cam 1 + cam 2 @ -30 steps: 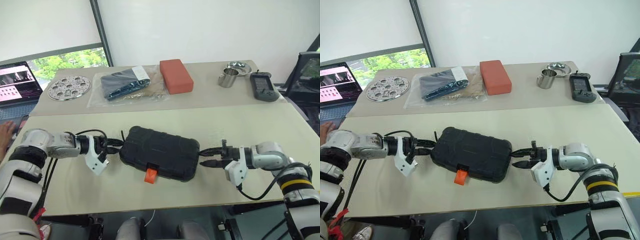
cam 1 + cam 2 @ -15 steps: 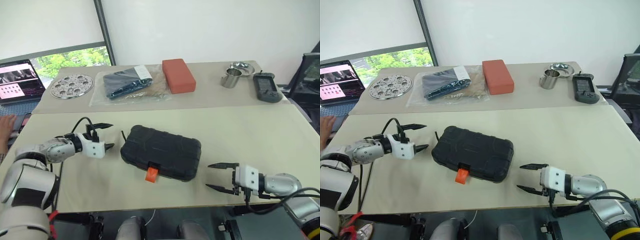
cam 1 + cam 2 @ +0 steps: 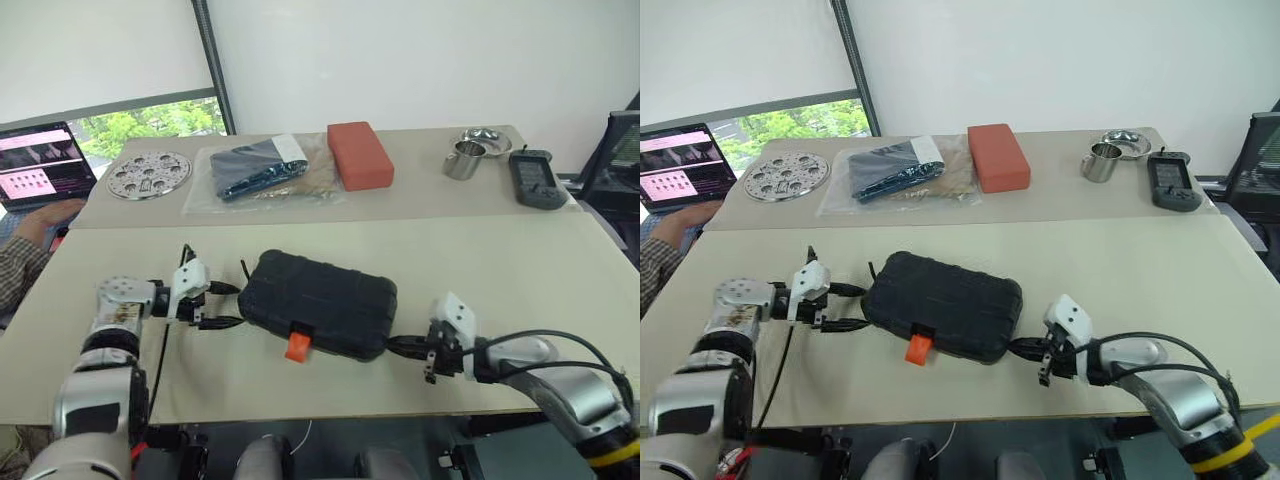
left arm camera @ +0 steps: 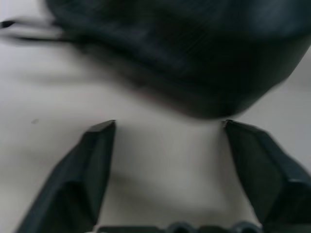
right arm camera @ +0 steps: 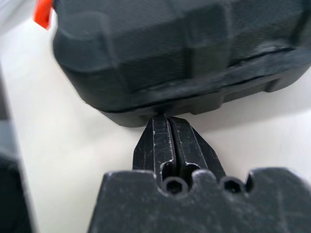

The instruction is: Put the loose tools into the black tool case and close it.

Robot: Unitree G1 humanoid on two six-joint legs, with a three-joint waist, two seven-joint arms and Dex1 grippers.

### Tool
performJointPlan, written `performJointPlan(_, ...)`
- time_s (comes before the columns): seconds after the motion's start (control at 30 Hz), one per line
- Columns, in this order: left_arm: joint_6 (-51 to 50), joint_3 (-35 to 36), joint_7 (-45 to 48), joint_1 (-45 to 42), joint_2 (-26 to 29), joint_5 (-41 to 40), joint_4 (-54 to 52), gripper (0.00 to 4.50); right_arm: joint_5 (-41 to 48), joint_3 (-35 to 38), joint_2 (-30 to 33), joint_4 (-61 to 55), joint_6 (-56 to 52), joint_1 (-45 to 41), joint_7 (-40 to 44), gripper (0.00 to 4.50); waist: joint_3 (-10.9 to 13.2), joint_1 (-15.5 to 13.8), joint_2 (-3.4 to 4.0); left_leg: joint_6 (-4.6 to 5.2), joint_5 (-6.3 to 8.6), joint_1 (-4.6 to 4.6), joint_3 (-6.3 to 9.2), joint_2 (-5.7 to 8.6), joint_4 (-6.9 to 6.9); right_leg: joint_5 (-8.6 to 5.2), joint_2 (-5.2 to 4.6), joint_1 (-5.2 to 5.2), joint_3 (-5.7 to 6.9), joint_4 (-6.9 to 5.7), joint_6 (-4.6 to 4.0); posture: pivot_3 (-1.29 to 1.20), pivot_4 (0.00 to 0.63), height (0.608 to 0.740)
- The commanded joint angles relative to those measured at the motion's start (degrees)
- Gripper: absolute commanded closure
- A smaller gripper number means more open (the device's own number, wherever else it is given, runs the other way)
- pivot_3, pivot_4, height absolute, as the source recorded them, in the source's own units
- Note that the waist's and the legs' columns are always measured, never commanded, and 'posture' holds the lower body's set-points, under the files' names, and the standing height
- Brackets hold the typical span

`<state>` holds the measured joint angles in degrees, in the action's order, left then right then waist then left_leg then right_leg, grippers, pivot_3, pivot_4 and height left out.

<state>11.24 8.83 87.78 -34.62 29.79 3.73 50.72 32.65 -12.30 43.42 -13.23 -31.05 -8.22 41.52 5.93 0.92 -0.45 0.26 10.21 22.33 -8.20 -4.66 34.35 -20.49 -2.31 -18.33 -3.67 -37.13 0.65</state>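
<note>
1 black tool case point(image 3: 318, 304) lid down, orange latch point(image 3: 297, 346) at its near edge | right gripper point(image 5: 171, 127) fingers pressed together, tips at case's right end | left gripper point(image 3: 222, 305) fingers spread, nothing held, at case's left end | beyond case: 1 clear bag point(image 3: 262, 172), 1 orange block point(image 3: 359, 154), 1 steel cup point(image 3: 461, 159)

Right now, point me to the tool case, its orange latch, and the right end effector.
black tool case point(image 3: 320, 300): left eye view, middle of ribbed lid.
orange latch point(image 3: 296, 346): left eye view, tab on the front edge.
right end effector point(image 5: 171, 130): right wrist view, fingertips shut, at the case's end.
</note>
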Motion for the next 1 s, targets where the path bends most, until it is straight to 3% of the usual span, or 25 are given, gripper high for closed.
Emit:
performJointPlan(0.03, -11.6, -7.4, 2.9, 5.5, -3.8, -3.5, -15.6, 2.38, -2.0, 3.3, -5.9, 4.1, 0.4, -6.9, -4.0, 4.50, 0.0, -0.1, -0.05, 0.01, 0.00, 0.00, 0.00, 0.01, -0.01, 0.02, 0.00, 0.01, 0.00, 0.04, 0.03, 0.00, 0.150, 0.740)
performJointPlan(0.23, -20.7, -12.5, 0.6, 8.9, -6.3, -7.0, -26.6, 4.48, -9.9, 6.0, -15.2, 20.1, 5.7, -19.0, -9.8, 4.50, 0.0, -0.3, -0.06, 0.03, 0.01, 0.03, 0.01, 0.08, 0.06, 0.03, -0.01, 0.02, 0.01, 0.05, 0.04, 0.00, 0.150, 0.740)
performJointPlan(0.4, -21.9, -15.1, -1.7, 9.3, -5.3, -7.2, -29.1, 4.48, -16.4, 8.4, -16.7, 30.6, 10.7, -24.9, -12.3, 4.50, 0.0, -0.3, -0.07, -0.01, -0.01, 0.08, 0.01, 0.09, -0.01, 0.03, 0.01, -0.01, -0.02, 0.09, 0.04, 0.00, 0.150, 0.740)
performJointPlan(0.5, -19.6, -15.1, -5.5, 8.9, -3.7, -6.0, -27.3, 4.48, -18.6, 9.2, -14.7, 31.8, 12.3, -24.6, -11.1, 4.50, 0.0, -0.6, -0.07, 0.00, 0.00, 0.09, 0.01, 0.14, -0.03, 0.03, -0.08, 0.00, -0.02, 0.13, 0.04, 0.00, 0.150, 0.740)
performJointPlan(0.67, -22.8, -15.4, -3.7, 9.9, 0.8, -8.8, -29.3, 4.48, -21.1, 11.5, -10.6, 32.7, 15.2, -23.0, -10.2, 4.50, 0.0, -0.2, -0.08, 0.01, 0.00, 0.06, 0.01, 0.13, -0.07, 0.03, -0.08, 0.01, -0.02, 0.15, 0.05, 0.00, 0.150, 0.740)
performJointPlan(0.9, -33.0, -16.2, 3.2, 15.2, 11.1, -16.2, -44.1, 4.48, -16.6, 16.7, -6.2, 20.4, 14.1, -15.2, -2.7, 4.50, 0.3, 1.6, -0.16, -0.17, -0.10, 0.00, 0.01, -0.02, -0.47, 0.01, 0.15, -0.08, -0.17, 0.23, 0.01, 0.00, 0.150, 0.740)
performJointPlan(1.0, -35.5, -18.8, 4.7, 18.7, 18.5, -22.3, -51.1, 4.48, -12.4, 18.4, -5.2, 12.1, 10.5, -11.0, 0.7, 4.50, 0.5, 1.6, -0.20, -0.18, -0.11, 0.01, -0.01, -0.05, -0.48, 0.01, 0.17, -0.06, -0.22, 0.34, 0.01, 0.00, 0.150, 0.740)
